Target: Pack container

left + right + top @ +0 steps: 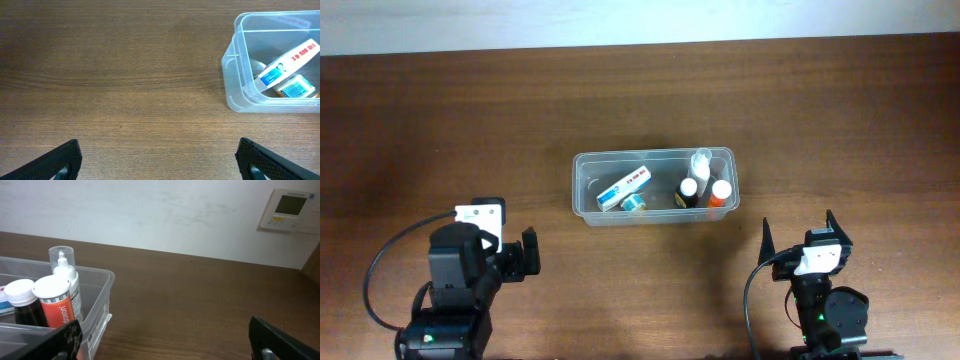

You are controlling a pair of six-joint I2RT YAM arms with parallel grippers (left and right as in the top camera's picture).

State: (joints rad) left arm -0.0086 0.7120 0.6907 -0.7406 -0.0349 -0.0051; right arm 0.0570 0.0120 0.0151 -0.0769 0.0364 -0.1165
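The clear plastic container [582,190] stands at the middle of the table. Inside it lie a white and blue box [623,187] and a small teal-labelled item [635,203] on the left, and on the right stand a dark bottle [689,193], an orange bottle [720,194] and a clear-capped bottle [701,160]. My left gripper [530,252] is open and empty, near the front left. My right gripper [798,232] is open and empty, near the front right. The container's left end shows in the left wrist view [240,75], its right end in the right wrist view [97,305].
The brown wooden table [440,130] runs back to a white wall [150,215]. A white wall panel with a display [289,210] hangs at the far right.
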